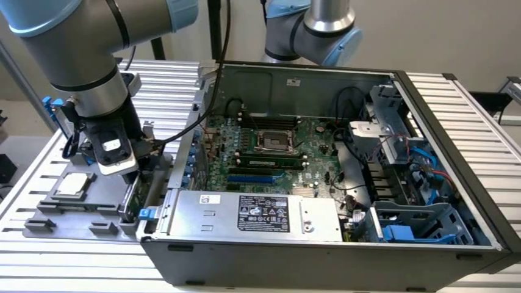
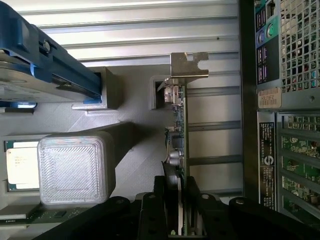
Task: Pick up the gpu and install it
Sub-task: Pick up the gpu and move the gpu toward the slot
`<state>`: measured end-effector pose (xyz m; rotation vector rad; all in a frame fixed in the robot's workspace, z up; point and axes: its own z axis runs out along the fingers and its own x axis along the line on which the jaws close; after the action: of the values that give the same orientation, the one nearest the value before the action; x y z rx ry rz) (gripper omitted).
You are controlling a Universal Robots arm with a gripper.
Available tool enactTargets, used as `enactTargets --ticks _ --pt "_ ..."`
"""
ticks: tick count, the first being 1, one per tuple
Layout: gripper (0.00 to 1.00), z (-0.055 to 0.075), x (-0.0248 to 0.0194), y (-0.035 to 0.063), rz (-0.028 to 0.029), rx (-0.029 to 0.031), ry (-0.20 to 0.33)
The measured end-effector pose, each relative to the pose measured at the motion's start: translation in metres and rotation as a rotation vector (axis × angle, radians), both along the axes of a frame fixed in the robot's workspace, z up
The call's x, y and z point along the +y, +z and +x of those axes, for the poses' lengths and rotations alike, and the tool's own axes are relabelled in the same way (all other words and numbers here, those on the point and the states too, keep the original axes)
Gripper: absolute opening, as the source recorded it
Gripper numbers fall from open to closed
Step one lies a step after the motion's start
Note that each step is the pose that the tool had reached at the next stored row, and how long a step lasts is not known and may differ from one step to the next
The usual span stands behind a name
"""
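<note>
Gripper [image 1: 133, 182], black and hung from the grey-and-blue arm, sits at about 9 o'clock of the open dark-grey computer case [image 1: 326, 259] in the exterior view. It is down over the gpu [image 1: 133, 198], a thin green circuit card standing on edge in a grey plastic holding fixture [image 1: 73, 213]. In the wrist view the gripper [image 2: 181, 192] straddles the middle of the gpu [image 2: 179, 125]. Whether it has clamped the card or stands just off its faces I cannot tell.

The card lies directly under the gripper, in line with it. By the exterior view's clock, its long axis runs roughly 12 to 6, parallel with the case's rear wall. Its silver metal bracket [image 2: 189, 65] is at the far end.

A square processor chip [image 1: 75, 182] rests in the same fixture, at 9 o'clock of the card. The silver power supply's black label [image 1: 262, 215] and white sticker [image 1: 210, 199] carry print too small to read. So do the stickers on the case's rear [image 2: 267, 165].
</note>
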<state>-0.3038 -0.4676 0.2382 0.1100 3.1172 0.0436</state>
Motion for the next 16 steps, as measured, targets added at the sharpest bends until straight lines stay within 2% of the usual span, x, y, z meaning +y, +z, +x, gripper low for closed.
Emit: enactTargets --ticks 7,12,16 --pt "0.27 0.0 0.0 0.0 0.0 -0.0001 0.003" --pt "0.27 -0.0004 0.0 0.0 0.0 0.0006 0.044" --pt "0.27 -0.0005 0.0 0.0 0.0 0.0008 0.048"
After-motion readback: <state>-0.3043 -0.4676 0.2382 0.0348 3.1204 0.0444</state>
